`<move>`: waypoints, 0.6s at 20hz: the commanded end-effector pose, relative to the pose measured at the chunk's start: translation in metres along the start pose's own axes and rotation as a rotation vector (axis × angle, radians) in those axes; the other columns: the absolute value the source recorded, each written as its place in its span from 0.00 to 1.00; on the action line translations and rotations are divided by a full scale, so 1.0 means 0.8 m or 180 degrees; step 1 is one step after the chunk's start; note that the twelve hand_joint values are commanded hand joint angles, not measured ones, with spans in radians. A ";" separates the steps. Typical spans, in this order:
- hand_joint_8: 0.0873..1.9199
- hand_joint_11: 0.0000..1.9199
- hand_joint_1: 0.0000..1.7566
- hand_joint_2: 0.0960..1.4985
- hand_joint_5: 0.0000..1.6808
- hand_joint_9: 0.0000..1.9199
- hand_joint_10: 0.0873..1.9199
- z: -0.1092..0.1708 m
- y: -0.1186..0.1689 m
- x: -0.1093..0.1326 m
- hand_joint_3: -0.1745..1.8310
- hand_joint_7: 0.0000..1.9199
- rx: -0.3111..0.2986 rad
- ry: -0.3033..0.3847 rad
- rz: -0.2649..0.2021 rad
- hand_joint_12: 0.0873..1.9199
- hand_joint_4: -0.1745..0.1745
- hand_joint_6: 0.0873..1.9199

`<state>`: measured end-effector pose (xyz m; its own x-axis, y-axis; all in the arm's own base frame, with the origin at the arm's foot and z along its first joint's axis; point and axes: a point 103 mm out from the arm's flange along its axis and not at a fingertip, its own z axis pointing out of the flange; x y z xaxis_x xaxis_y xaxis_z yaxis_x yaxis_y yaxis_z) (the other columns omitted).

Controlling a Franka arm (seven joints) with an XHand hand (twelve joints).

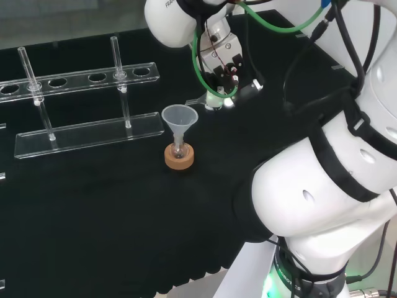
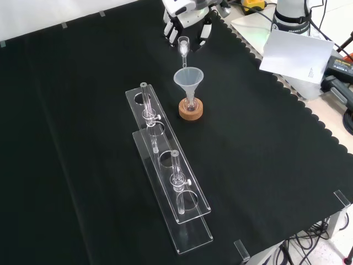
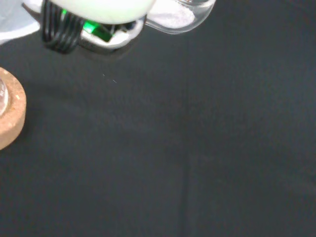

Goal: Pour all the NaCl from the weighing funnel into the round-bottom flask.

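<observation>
A small round-bottom flask (image 1: 178, 149) stands in a cork ring (image 1: 178, 158) mid-cloth, with a clear plastic funnel (image 1: 180, 117) set in its neck. In the head view the hand (image 1: 221, 79) is just right of and above it, curled round a clear weighing funnel whose spout (image 1: 196, 101) points toward the plastic funnel's rim. From the front, the hand (image 2: 186, 19) holds the weighing funnel (image 2: 183, 47) a little above the plastic funnel (image 2: 189, 78) and the cork ring (image 2: 191, 109). In the wrist view, white powder lies in the weighing funnel (image 3: 174, 18), and the cork ring (image 3: 8, 114) is in sight.
A clear acrylic rack (image 1: 87, 133) with two upright glass tubes (image 1: 29, 73) stands left of the flask in the head view, and in front of it in the front view (image 2: 171, 182). A white sheet of paper (image 2: 298, 55) lies beyond the cloth's scalloped edge.
</observation>
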<state>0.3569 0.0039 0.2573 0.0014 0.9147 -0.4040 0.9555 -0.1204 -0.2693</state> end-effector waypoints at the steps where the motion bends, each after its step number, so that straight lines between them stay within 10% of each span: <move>1: 0.28 0.60 0.65 0.41 0.81 0.69 0.01 0.003 0.004 0.004 0.38 0.48 0.0044 -0.0163 -0.0007 0.40 1.00 0.21; 12: 0.28 0.60 0.65 0.41 0.81 0.69 0.00 0.005 0.005 0.008 0.38 0.48 0.0075 -0.0411 0.0006 0.40 1.00 0.21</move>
<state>0.3596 0.0066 0.2502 -0.0300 0.8689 -0.4941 0.9487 -0.1309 -0.2878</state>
